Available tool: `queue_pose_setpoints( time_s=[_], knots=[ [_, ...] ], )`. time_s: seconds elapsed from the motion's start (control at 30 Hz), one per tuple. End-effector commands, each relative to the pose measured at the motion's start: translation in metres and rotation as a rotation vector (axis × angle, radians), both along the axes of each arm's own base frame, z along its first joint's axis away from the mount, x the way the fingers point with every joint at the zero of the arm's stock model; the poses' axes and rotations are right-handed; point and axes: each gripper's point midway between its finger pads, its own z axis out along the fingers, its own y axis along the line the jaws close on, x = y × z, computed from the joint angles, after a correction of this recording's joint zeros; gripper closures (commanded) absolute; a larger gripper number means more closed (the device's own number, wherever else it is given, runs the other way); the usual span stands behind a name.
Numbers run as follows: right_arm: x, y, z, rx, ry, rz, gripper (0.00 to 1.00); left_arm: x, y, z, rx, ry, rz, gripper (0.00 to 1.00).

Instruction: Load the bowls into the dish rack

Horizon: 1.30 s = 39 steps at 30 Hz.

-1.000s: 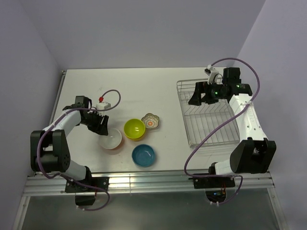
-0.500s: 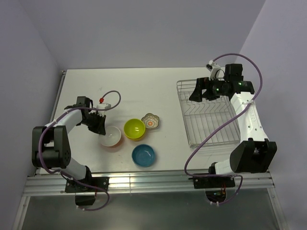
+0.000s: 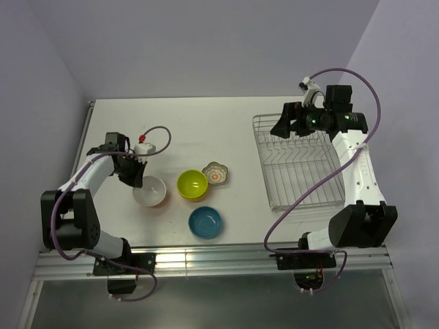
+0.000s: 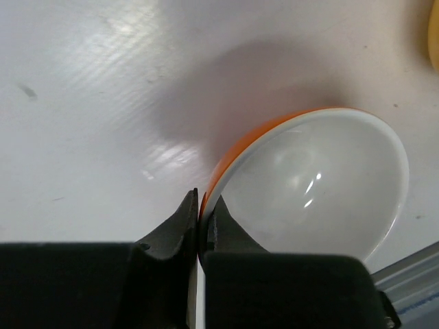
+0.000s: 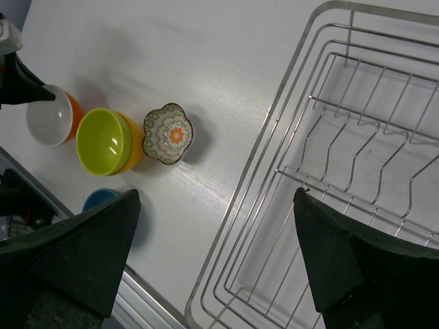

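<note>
Left gripper [image 3: 135, 179] [image 4: 199, 205]: clenched on the rim of the white bowl [image 3: 149, 191] [image 4: 315, 185] [image 5: 49, 115]. One finger is pressed on the orange outer wall and the other on the white inner face, with only the thin rim between the tips. The bowl extends from the jaws to the right and towards the arm bases. A shadow is cast on the table [image 3: 206, 123] beyond it. Whether it is lifted clear of the surface cannot be told.

Green bowl [image 3: 193, 184] [image 5: 104, 141]: set upright to the right of the left gripper, just past the white bowl. From the right wrist the two look close side by side; contact cannot be judged.

Floral dish [image 3: 215, 173] [image 5: 169, 132]: placed just beside the green bowl, on the side away from the left gripper. An orange flower centre is seen in its pattern.

Blue bowl [image 3: 205, 222] [image 5: 101, 199]: found right of the left gripper and nearer the table's front edge, apart from the others. It is partly hidden behind a finger in the right wrist view.

Right gripper [image 3: 288, 131] [image 5: 214, 199]: jaws spread wide, nothing held between them. It is held above the far left corner of the rack [image 3: 300, 171] [image 5: 343, 123].

Rack: most of it lies below the right gripper and back towards its base. No bowl is seen inside. All four bowls are well apart from the right gripper, off to its left.
</note>
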Motion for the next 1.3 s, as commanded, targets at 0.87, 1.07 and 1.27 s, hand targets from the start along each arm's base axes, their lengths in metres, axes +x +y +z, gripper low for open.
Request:
queue_pose_setpoints(
  time_s=[0.87,1.07,1.27],
  knots=[
    [-0.021,0.070,0.125,0.424,-0.130,0.287,0.00,0.088,-0.121,0.326,-0.505,-0.732,-0.006,1.00],
    [-0.033,0.093,0.148,0.445,-0.186,0.327,0.00,0.083,-0.156,0.347,-0.686,-0.699,0.047,1.00],
    [-0.035,0.115,0.159,0.474,-0.181,0.299,0.00,0.075,-0.191,0.338,-0.720,-0.659,0.026,1.00]
  ],
)
